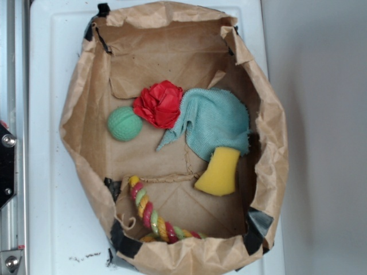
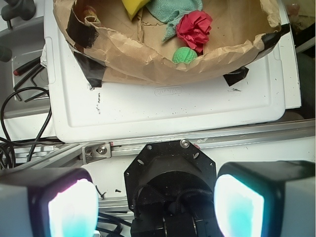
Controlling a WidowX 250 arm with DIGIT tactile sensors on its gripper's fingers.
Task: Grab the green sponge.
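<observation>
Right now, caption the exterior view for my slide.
Paper bag holding yellow sponge, teal cloth, red cloth, green ball and rope toy.

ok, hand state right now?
Hand: open, holding nothing, well short of the paper bag with the sponge inside.

The yellow sponge point(image 1: 218, 172) is boxed in pretty tight: the paper bag point(image 1: 80, 114) wall is right at its right side, and the teal cloth point(image 1: 215, 121) is draped over its top end. Bare bag floor is left open on the sponge's left and toward the bottom edge, up to where the rope toy point(image 1: 150, 213) is curled in the bottom left corner. The red cloth flower point(image 1: 159, 103) and green ball point(image 1: 124, 124) are parked well clear, toward the left wall. Raised crumpled bag walls ring everything, so access is only left from above.
</observation>
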